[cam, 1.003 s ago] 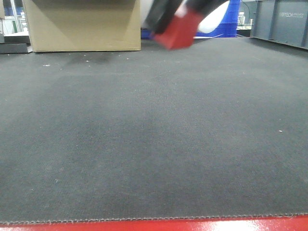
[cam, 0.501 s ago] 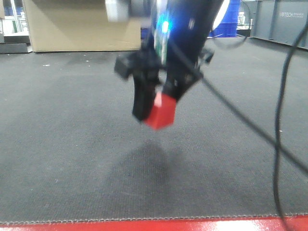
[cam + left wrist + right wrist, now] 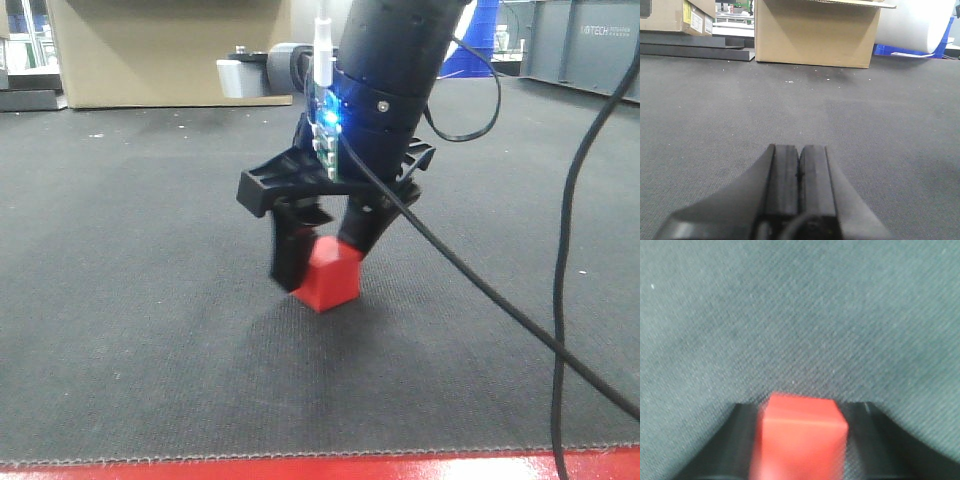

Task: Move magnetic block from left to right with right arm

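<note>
The magnetic block (image 3: 331,277) is sitting on the dark carpeted mat (image 3: 150,330), flat on its bottom face and seen corner-on; it is being let go between the two opening black fingers of the right gripper (image 3: 322,262), one finger standing on its left and the other on its right; the right wrist view is showing the same thing, the red cube (image 3: 800,437) loose between the opening dark pads with the mat close beneath. It is looking small, solid and stiff, probably light, with smooth matte faces that could be slipping a little under a skewed grip; opposite flat faces are offering the surest hold, and the present flat rest is suggesting it will stay put when let go. The left gripper (image 3: 799,172) is holding still apart, well above the mat, its pads pressed together on nothing; a cardboard box (image 3: 815,32) is standing beyond.
</note>
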You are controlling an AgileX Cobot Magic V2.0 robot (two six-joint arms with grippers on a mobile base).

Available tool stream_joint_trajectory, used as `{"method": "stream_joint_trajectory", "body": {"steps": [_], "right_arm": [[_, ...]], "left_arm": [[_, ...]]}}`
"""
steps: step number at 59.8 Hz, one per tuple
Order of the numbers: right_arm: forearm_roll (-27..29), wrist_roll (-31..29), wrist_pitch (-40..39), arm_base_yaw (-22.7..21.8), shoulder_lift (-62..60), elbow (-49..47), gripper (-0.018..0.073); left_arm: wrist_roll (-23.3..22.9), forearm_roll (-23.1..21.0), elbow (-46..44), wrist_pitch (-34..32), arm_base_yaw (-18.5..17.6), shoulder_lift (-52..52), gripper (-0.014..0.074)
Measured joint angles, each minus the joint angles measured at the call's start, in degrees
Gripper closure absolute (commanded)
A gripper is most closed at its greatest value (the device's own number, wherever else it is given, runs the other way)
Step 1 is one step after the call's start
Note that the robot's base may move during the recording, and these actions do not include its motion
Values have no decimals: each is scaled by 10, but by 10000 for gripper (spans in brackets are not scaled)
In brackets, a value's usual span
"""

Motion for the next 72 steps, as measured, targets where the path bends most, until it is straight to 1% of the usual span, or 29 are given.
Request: {"method": "stream_joint_trajectory", "body": {"steps": [14, 18, 25, 27, 31, 35, 40, 46, 62, 72], "right_arm": [[-1, 1, 12, 0, -19, -14, -55], [-1, 8, 15, -1, -39, -14, -15], [0, 15, 16, -6, -85, -13, 143], [1, 18, 16, -10, -108, -9, 223], [2, 20, 16, -14, -146, 3, 339], [2, 20, 14, -19, -188, 26, 431], [2, 21, 0, -20, -245, 72, 501], [3, 21, -33, -20, -325, 136, 498], [3, 21, -134, -20, -548, 345, 498], [3, 21, -176, -20, -690, 442, 498]], "left_arm": [[0, 0, 0, 0, 0, 0, 713], [0, 0, 0, 0, 0, 0, 713], [0, 0, 0, 0, 0, 0, 713], [0, 0, 0, 0, 0, 0, 713], [0, 0, 0, 0, 0, 0, 713], [0, 0, 0, 0, 0, 0, 713], [0, 0, 0, 0, 0, 0, 713], [0, 0, 0, 0, 0, 0, 713], [0, 0, 0, 0, 0, 0, 713], [0, 0, 0, 0, 0, 0, 713]]}}
